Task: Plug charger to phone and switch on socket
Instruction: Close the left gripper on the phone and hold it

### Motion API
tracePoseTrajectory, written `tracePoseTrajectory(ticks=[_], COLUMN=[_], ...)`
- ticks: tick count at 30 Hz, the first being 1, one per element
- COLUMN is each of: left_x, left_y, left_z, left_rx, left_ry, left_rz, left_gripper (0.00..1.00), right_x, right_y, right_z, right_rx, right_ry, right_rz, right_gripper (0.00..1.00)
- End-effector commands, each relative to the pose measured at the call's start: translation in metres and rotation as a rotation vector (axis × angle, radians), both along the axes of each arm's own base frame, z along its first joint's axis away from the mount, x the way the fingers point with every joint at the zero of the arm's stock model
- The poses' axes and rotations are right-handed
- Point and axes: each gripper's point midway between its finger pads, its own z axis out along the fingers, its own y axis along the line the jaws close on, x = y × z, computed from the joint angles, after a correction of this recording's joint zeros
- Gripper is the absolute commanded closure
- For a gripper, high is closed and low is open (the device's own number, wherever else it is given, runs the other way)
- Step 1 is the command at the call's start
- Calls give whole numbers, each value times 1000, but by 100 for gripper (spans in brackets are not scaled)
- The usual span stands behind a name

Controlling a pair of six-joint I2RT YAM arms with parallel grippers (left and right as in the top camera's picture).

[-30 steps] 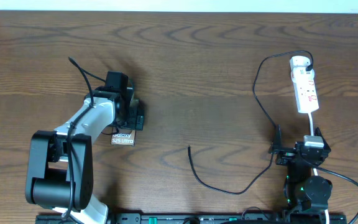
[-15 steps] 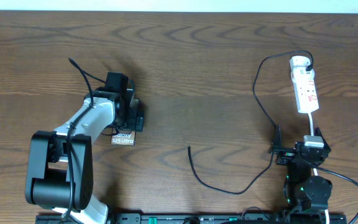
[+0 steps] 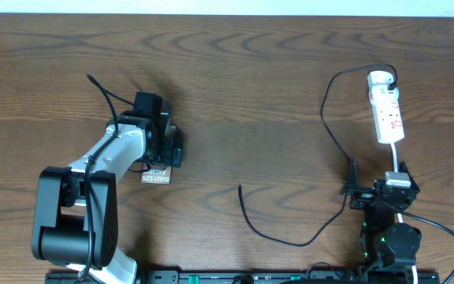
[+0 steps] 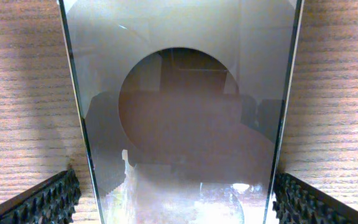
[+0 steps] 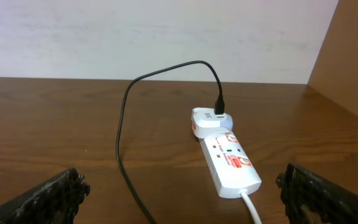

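The phone [image 3: 155,175] lies flat on the wooden table, mostly hidden under my left arm, with only its white-lettered end showing. In the left wrist view its glossy screen [image 4: 185,112] fills the frame. My left gripper [image 4: 176,208] is open and low over it, with one finger [image 4: 48,202] outside each long edge. The socket [image 3: 388,114] lies at the far right with a white adapter [image 5: 207,121] plugged in. From there the charger [image 3: 274,239] loops down to its free tip [image 3: 240,188] at mid-table. My right gripper [image 5: 182,202] stands open and empty, facing the socket [image 5: 229,163].
A white cord [image 5: 250,205] runs from the socket's near end back toward my right arm's base [image 3: 391,237]. The charger cable [image 5: 122,134] passes just left of the right gripper. A pale wall bounds the table's far edge.
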Motion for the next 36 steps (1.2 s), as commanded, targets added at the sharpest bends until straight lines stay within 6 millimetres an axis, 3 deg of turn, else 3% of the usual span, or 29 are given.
tracePoseTrajectory(ticks=[1, 32, 36], left_x=[-32, -31, -31], left_y=[6, 6, 6], left_z=[-30, -30, -30], left_rx=[25, 24, 24], left_ry=[124, 119, 119], left_rz=[0, 0, 0], left_gripper=[2, 0, 12], right_x=[0, 0, 0], right_y=[2, 2, 2], right_z=[0, 0, 0], right_rx=[-8, -8, -8], right_ry=[1, 1, 1], right_rz=[10, 10, 10], right_gripper=[1, 1, 1])
